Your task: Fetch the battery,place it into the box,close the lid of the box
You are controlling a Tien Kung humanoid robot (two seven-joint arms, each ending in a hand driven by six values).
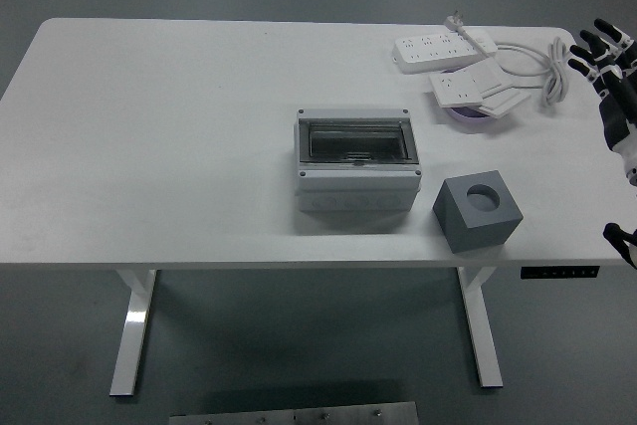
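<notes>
A light grey box [355, 189] stands in the middle of the table, its smoky clear lid [356, 141] lying flat on top. A dark grey block [477, 211] with a round hole in its top sits just right of the box, near the front edge. I see no battery anywhere; the inside of the block's hole is hidden. My right hand [609, 62] hovers at the table's far right edge, well away from both, fingers spread and holding nothing. The left arm is out of the picture.
Two white power strips [445, 47] with a coiled cable [542, 65] lie at the back right, one resting over a purple bowl [471, 114]. The white table [149, 146] ends close in front of the box and block.
</notes>
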